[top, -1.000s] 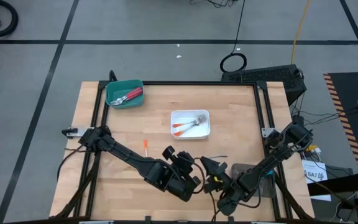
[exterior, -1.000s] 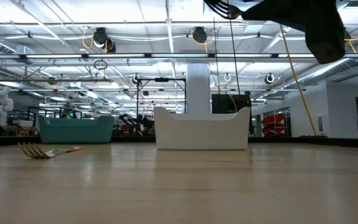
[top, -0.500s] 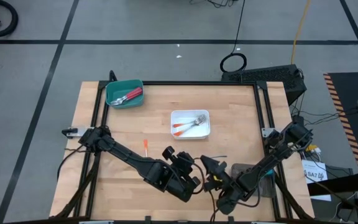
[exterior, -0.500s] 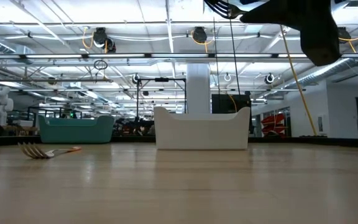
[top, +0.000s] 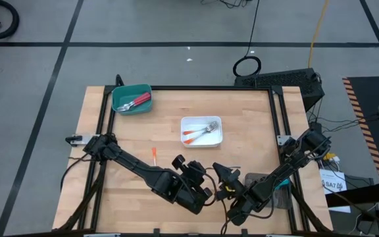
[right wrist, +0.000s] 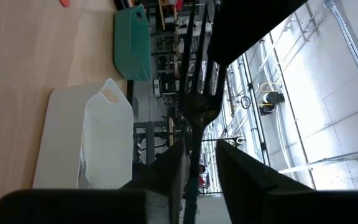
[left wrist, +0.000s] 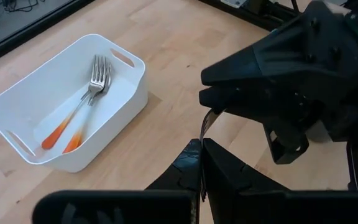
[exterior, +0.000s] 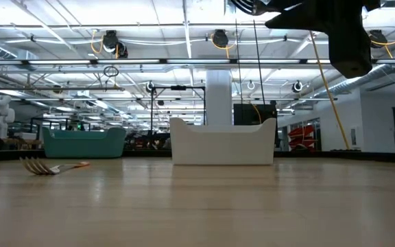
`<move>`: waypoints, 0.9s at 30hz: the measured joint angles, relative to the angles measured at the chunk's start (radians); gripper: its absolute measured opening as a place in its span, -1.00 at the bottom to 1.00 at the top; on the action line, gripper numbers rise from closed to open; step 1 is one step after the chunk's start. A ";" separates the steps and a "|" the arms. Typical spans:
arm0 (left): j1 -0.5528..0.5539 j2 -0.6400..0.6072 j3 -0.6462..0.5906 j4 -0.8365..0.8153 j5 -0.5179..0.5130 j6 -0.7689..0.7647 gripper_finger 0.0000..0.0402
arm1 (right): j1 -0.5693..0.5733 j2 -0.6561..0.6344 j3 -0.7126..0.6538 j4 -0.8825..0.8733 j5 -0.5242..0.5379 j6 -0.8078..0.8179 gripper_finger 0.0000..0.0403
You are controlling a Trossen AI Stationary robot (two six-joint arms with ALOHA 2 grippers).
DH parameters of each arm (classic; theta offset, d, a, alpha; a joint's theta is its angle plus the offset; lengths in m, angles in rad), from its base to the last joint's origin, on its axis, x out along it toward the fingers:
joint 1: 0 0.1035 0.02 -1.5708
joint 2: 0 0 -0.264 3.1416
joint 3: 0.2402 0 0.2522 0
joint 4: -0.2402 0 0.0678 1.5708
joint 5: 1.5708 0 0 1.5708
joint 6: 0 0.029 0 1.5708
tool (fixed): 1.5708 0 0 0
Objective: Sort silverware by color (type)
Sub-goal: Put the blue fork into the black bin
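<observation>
A fork (left wrist: 206, 124) is held up above the table's near middle, with my left gripper (left wrist: 202, 152) shut on it. My right gripper (right wrist: 197, 168) meets it from the other side. Its fingers stand on either side of the fork's neck, below the tines (right wrist: 197, 74), and a gap shows beside one finger. An orange-handled fork (top: 154, 155) lies flat on the wood left of centre. The white tray (top: 201, 139) holds two orange-handled forks (left wrist: 82, 112). The teal tray (top: 120, 93) holds red-handled forks (top: 140, 101). My left gripper pinches the fork's tines between its two fingers. The fork sticks out past the fingertips toward my right gripper, lifted clear of the table. My right gripper has the fork's neck (right wrist: 190, 146) between its fingers; I cannot tell whether either finger touches it.
A grey tray (top: 280, 195) sits under my right arm at the table's near right. The two arms cross the near half of the table. Bare wood lies between the white tray and the grippers, and along the far right.
My right arm's wrist has shifted a little in the low view. My left gripper and the fork have kept their place.
</observation>
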 joint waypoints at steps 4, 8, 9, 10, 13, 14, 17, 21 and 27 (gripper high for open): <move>0.000 0.000 0.000 0.000 0.000 -0.001 -0.92 | 0.000 0.000 0.000 0.000 -0.001 0.017 -0.79; 0.001 0.000 0.000 0.000 -0.001 -0.008 -0.92 | 0.000 0.000 0.000 0.001 -0.001 0.020 -0.97; 0.001 0.000 0.000 0.000 -0.002 -0.008 -0.92 | 0.000 0.000 0.000 0.001 -0.001 0.021 -0.96; 0.001 0.000 0.000 0.000 -0.003 -0.008 -0.92 | 0.000 0.000 -0.001 0.000 -0.001 0.024 -0.95; 0.002 0.000 0.000 0.004 -0.016 0.035 -0.91 | 0.000 -0.001 -0.001 0.001 -0.001 0.039 -0.97; 0.003 0.000 0.000 0.006 -0.016 0.058 -0.90 | 0.000 -0.001 -0.001 0.001 -0.001 0.045 -0.97; 0.004 0.000 0.000 0.035 -0.017 0.136 -0.78 | 0.000 -0.001 -0.001 0.001 -0.004 0.046 -0.97; -0.001 0.000 0.000 0.129 -0.024 0.298 -0.49 | 0.002 -0.001 -0.001 0.002 -0.007 0.046 -0.98; -0.008 0.001 0.072 0.164 -0.044 0.522 -0.21 | 0.008 -0.005 -0.001 0.010 -0.014 0.046 -0.98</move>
